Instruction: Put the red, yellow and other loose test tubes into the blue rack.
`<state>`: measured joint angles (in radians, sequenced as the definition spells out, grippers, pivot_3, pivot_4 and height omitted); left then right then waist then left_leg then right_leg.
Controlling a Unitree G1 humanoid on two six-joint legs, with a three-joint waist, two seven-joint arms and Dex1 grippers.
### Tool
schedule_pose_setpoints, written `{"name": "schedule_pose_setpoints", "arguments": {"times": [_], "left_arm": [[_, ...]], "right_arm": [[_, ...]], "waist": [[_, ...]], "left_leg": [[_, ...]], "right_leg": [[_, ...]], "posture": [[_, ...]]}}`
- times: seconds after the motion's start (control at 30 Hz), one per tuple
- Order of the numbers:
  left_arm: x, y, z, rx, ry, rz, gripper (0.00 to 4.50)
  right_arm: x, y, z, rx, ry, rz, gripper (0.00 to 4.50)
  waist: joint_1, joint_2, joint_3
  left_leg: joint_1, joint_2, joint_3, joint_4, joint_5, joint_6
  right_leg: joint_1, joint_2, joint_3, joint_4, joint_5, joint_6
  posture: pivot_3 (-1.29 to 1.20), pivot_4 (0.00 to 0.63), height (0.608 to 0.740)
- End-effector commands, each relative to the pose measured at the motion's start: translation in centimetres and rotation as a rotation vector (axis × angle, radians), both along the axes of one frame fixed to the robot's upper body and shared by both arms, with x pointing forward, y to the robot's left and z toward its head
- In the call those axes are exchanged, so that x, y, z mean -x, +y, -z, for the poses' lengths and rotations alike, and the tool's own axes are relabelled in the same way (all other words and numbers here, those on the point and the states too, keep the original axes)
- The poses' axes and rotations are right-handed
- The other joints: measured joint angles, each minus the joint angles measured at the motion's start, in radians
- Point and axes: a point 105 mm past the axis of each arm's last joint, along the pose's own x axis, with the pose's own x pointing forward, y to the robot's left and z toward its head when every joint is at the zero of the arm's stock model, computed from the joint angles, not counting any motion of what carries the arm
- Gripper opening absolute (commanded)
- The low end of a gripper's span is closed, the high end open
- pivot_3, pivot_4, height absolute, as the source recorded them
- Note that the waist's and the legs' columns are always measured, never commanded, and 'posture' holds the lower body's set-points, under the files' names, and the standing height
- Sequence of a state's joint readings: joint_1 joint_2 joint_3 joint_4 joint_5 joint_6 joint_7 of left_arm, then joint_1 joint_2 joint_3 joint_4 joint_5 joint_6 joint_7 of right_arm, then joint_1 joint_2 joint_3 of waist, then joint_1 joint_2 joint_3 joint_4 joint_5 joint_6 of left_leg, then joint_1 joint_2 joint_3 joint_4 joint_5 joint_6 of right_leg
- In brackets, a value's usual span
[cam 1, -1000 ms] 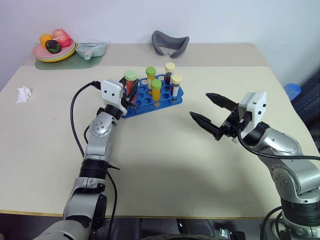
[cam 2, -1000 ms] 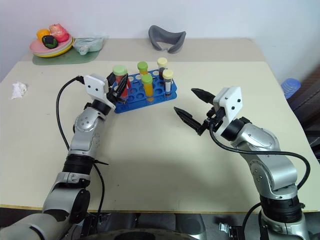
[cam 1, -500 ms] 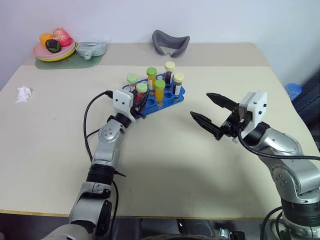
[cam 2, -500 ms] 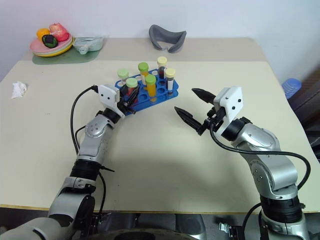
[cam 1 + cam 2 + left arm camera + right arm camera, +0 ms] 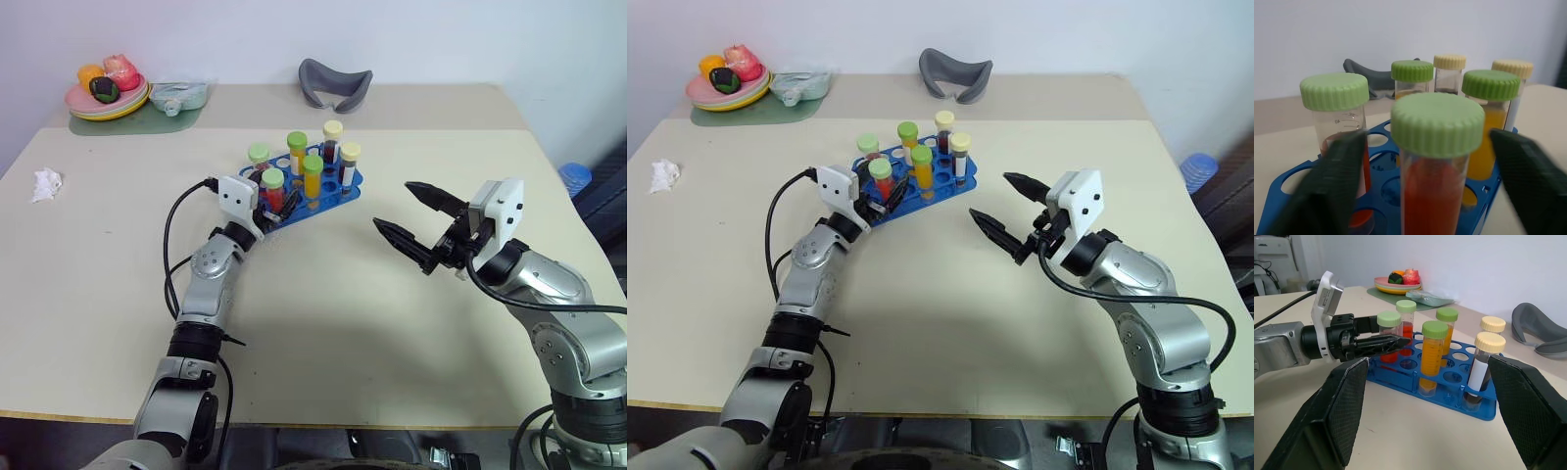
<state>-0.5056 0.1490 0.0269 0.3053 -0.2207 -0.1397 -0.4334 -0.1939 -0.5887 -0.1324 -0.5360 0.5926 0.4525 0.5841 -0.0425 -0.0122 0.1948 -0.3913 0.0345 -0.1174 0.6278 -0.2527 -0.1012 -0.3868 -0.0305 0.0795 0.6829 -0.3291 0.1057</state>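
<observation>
Green-capped red tube (image 5: 1436,161) sits in the blue rack (image 5: 333,192) mid-tabletop (image 5: 323,294), my left tool (image 5: 275,204) released around it. Right tool (image 5: 409,220) spread, empty. Only faint graduation marks readable.

Even, bright indoor light, soft shadows on the table (image 5: 323,284), blurred near claw fingers (image 5: 1337,181) in wrist views.

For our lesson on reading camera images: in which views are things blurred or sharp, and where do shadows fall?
Left wrist view: the dark fingers flanking the nearest green-capped red tube are smeared and out of focus, the caps behind crisper. Right wrist view: the blue rack is sharp. Left eye view: soft shadows lie on the table under both arms.
</observation>
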Motion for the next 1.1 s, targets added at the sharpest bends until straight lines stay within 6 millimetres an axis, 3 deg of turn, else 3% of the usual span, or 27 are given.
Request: {"name": "schedule_pose_setpoints", "arguments": {"times": [0.03,0.17,0.4,0.5,0.77,0.87,1.1], "left_arm": [[1.1,0.8,-2.3,0.049,-0.09,0.005,4.47],[2.9,1.4,-2.6,0.043,-0.072,0.051,4.47],[7.1,4.2,-0.6,-0.109,0.082,0.137,4.47],[8.6,5.9,0.6,-0.221,0.129,0.121,4.47],[13.4,8.7,1.5,-0.27,0.216,0.241,4.47],[14.0,9.9,1.7,-0.289,0.251,0.224,4.47],[13.9,9.5,1.2,-0.28,0.254,0.259,4.47]], "right_arm": [[0.4,-0.1,-1.0,-0.007,-0.049,0.001,3.96],[0.7,0.1,-0.5,0.006,-0.019,-0.011,3.96],[2.1,-0.4,2.1,0.048,0.077,-0.021,3.96],[3.0,-1.7,3.8,0.079,0.128,0.019,3.96],[6.8,-5.7,7.2,0.09,0.235,0.151,3.96],[7.4,-7.0,7.5,0.079,0.242,0.208,3.96],[7.8,-8.1,6.9,0.067,0.206,0.251,3.96]], "waist": [[0.0,0.0,0.0],[-0.002,0.0,0.0],[-0.001,0.0,0.0],[0.0,0.0,0.0],[0.0,0.0,0.0],[-0.002,0.0,0.0],[0.0,0.0,0.0]], "left_leg": [[0.0,0.0,0.0,0.0,0.0,0.0],[0.0,0.0,0.0,0.0,0.0,0.0],[0.0,0.0,0.0,-0.002,0.0,0.0],[0.0,0.0,0.0,-0.001,0.0,0.0],[0.001,0.001,0.0,-0.003,0.0,0.0],[0.001,0.001,0.001,-0.003,0.0,0.0],[0.001,0.001,0.002,-0.002,0.0,0.0]], "right_leg": [[0.0,0.0,0.0,0.0,0.0,0.0],[0.0,0.0,0.0,0.0,0.0,0.0],[0.0,0.0,0.0,0.0,0.0,0.0],[0.0,0.0,0.0,0.0,0.0,0.0],[0.0,0.0,0.0,-0.002,-0.001,-0.001],[0.0,0.0,0.001,-0.002,-0.001,-0.001],[0.0,0.0,0.001,-0.002,-0.001,-0.001]], "posture": [[0.0,0.15,0.74],[0.0,0.15,0.74],[0.0,0.15,0.74],[0.0,0.15,0.74],[0.0,0.15,0.74],[0.0,0.15,0.74],[0.0,0.15,0.74]]}}
